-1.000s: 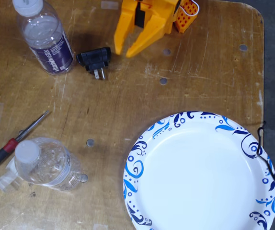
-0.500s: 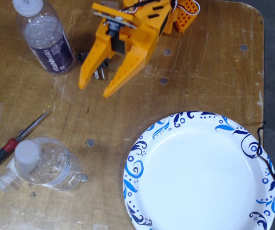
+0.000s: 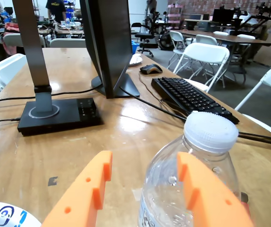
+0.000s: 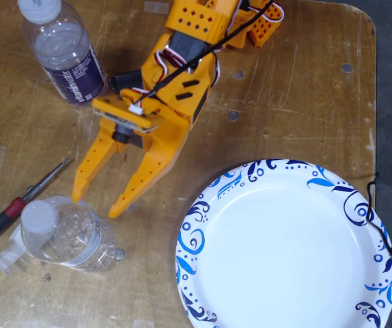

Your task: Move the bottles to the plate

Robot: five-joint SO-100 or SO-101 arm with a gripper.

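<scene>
Hovering over the wooden table (image 4: pixel 264 123), orange gripper (image 4: pixel 98 199) part open, tips just above the squat bottle (image 4: pixel 66 234), nothing gripped. Squat bottle lying left of plate (image 4: pixel 285 246); labelled bottle (image 4: pixel 63 51) upright, far upper left of plate. Red screwdriver (image 4: pixel 11 208) well left of plate.

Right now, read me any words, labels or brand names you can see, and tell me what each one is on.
"vitaminwater": white print on the dark purple label of the upright bottle, fixed view.
Crinkly bottle: no readable label in the fixed view; the wrist view shows some dark print at its lower edge, too cut off to read.
Plate: blue swirls only, no text.
Keyboard keys: too small to read.
</scene>
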